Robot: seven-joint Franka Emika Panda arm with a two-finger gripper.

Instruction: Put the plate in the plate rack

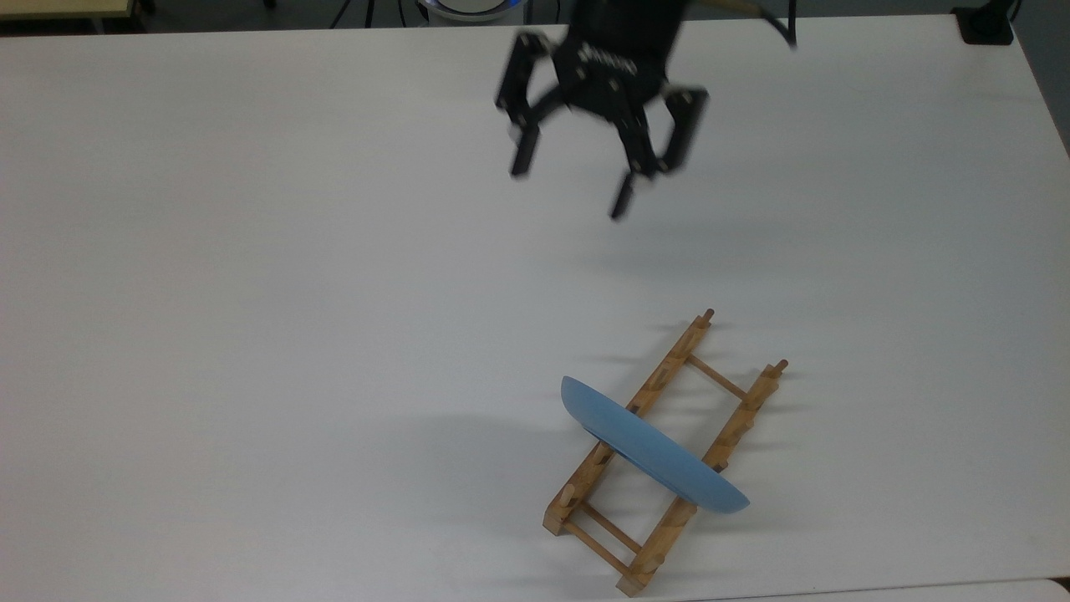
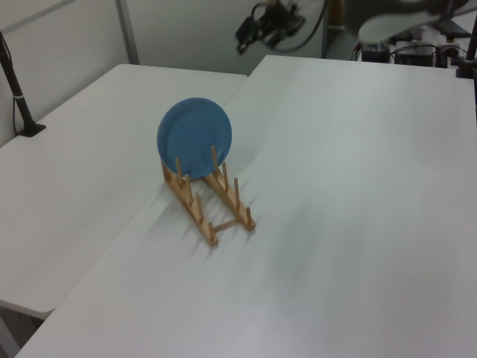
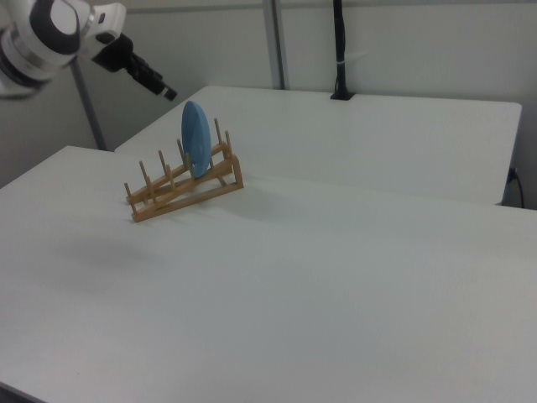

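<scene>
We judge the placing done, since the plate [image 1: 652, 451] stands on edge between the pegs of the plate rack [image 1: 664, 456] while our gripper [image 1: 573, 188], fingers spread and empty, hangs well apart above the table [image 1: 251, 251], leaving only retreat.

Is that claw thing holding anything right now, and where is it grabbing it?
Nothing. The claw hangs open and empty above the table, well away from the plate, which stands on edge in the plate rack.
</scene>
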